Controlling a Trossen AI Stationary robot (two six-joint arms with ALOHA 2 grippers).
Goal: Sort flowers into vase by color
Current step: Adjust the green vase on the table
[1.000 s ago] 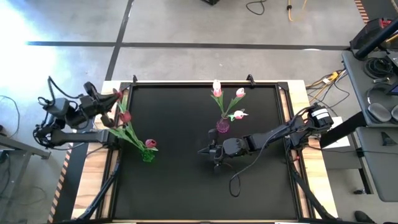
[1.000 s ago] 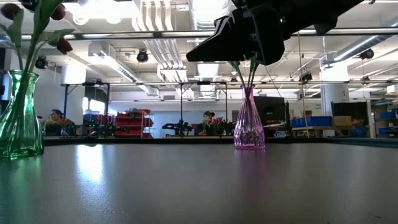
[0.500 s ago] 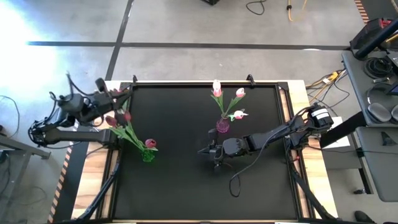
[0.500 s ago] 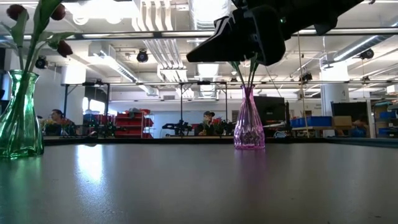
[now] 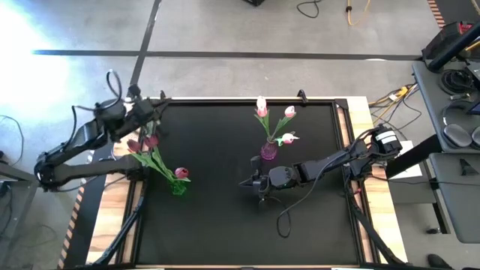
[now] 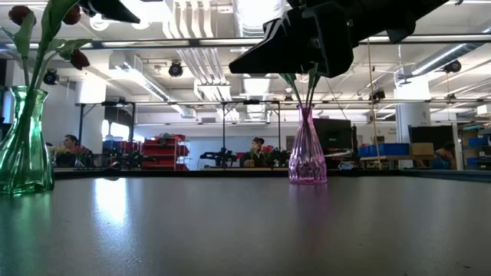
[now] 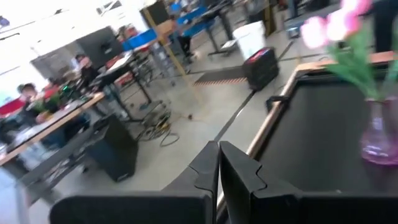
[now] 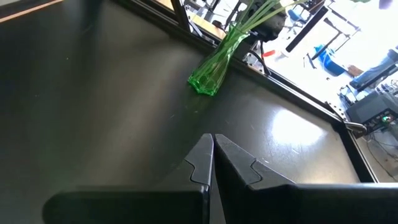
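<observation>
Black table top [image 5: 217, 217] with raised frame, two vases on it well apart. Green vase [image 5: 178, 187] stands on the left half, near the left edge; dark red-magenta flowers [image 5: 147, 142] lean out of it toward the far left corner, one more red head [image 5: 181, 173] low at the vase mouth. Pink vase [image 5: 268, 151] stands right of centre, toward the far edge, holding pale pink-white flowers [image 5: 262, 106] that fan out toward the far side. Left gripper [image 5: 156, 109] raised above the table's far left corner, beside the red heads but apart from them; jaws pressed together, fingers [image 7: 211, 171] meeting, nothing between them. Right gripper [image 5: 247, 182] hangs above the table's middle, just in front of the pink vase, pointing toward the green vase; jaws likewise closed, fingers [image 8: 208, 158] touching, empty. All flowers in view stand in vases. People sit at benches in the room beyond, seen from table height.
</observation>
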